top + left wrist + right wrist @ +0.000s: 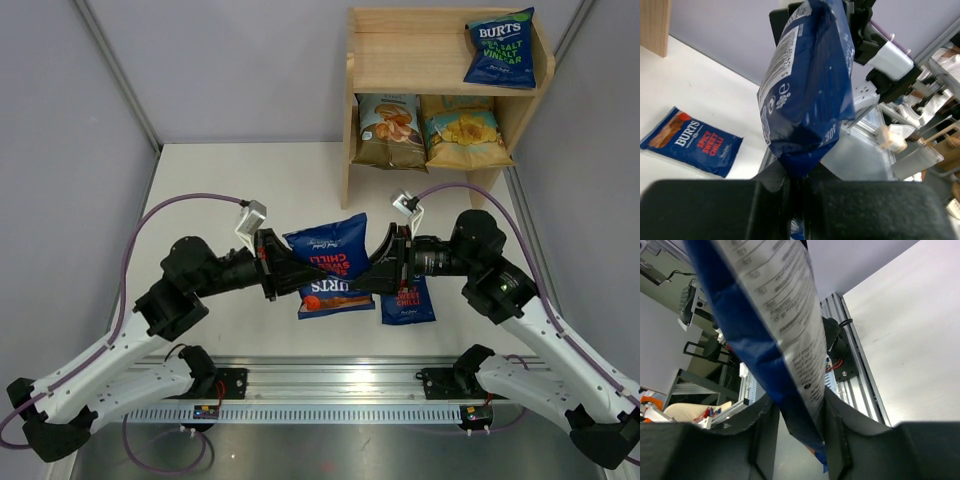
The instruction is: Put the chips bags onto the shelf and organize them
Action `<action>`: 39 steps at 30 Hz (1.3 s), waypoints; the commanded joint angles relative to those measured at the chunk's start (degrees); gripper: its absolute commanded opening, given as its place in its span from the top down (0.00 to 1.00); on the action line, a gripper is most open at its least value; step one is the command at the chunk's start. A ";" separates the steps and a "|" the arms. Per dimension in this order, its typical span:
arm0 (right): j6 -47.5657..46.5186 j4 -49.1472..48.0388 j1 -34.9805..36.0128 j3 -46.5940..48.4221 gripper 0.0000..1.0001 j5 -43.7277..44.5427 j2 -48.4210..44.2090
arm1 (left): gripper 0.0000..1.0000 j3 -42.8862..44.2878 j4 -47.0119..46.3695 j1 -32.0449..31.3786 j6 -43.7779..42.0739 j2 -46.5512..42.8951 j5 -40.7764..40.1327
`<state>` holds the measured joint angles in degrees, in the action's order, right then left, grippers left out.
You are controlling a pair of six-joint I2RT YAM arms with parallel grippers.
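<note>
Hanging between your arms above the white desk (230, 190), the small dark-blue crinkly BURTS chips bag (330, 247) is pinched at one edge by the closed left jaws; the right jaws stand partly parted around the other. That thin edge grip may slip, dropping it.

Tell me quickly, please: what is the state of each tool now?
Left tool: closed on the raised blue BURTS bag.
Right tool: the same bag sits inside it; whether it grips cannot be told.
</note>
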<state>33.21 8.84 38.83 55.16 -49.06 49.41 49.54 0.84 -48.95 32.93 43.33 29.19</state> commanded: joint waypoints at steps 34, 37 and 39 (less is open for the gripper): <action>20.14 -55.25 7.23 -19.83 0.21 38.86 -0.63 | 0.99 -13.94 -54.02 -0.53 36.86 8.44 -31.65; 19.70 -55.25 7.23 -19.39 0.28 40.70 -0.19 | 0.99 -14.64 -53.58 -0.62 37.64 8.52 -31.48; 19.52 -55.07 7.23 -19.03 0.30 41.41 0.16 | 0.99 -15.08 -53.57 -0.62 37.74 8.44 -31.39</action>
<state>54.37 -42.28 45.50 33.34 -11.81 49.17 35.03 -47.55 -49.25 69.63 51.99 -0.54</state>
